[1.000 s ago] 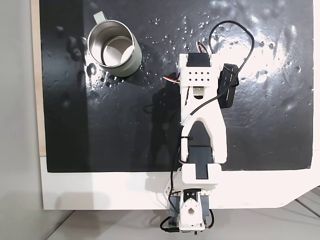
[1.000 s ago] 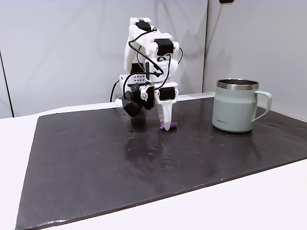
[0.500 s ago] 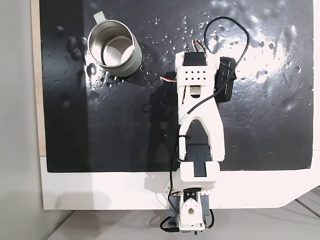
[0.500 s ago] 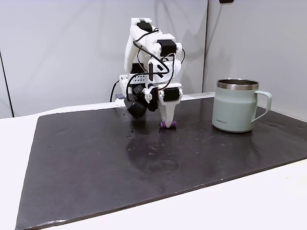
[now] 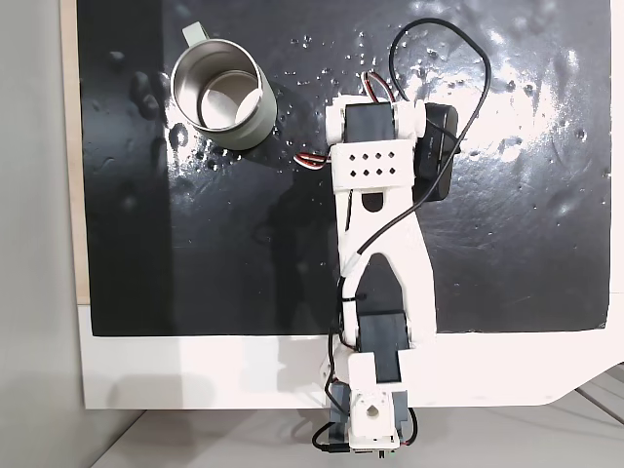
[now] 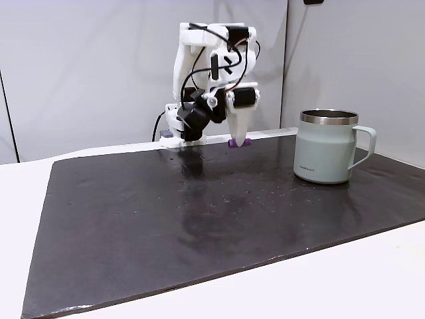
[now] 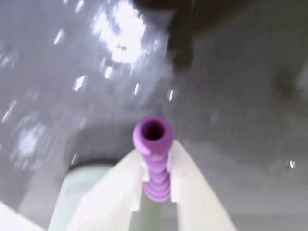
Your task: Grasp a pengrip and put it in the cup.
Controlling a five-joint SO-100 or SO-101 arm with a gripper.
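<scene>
Your gripper (image 6: 238,141) is clamped on the purple pengrip (image 7: 153,158) and hangs clear above the dark mat (image 6: 199,219) on the counter (image 6: 345,279) — in the wrist view the ribbed tube sits pinched between the two white fingers (image 7: 113,185), its open end poking out past the tips. In a fixed view from the side a purple nub (image 6: 238,142) shows at the fingertips, a little above the mat.

Step in hand, as judged: carry to the mug (image 6: 330,146). It stands upright on the mat, well apart from the gripper, handle (image 6: 367,143) pointing away from the arm in that side view; from above, the mug (image 5: 219,93) lies to the upper left of the wrist.

To do it well:
- keep the squeeze steady — the grip looks soft and is held by a narrow band only;
- travel at a height that clears the steel rim (image 6: 329,117);
- centre the fingertips over the opening before letting go, since a tube this small could bounce off the rim.
</scene>
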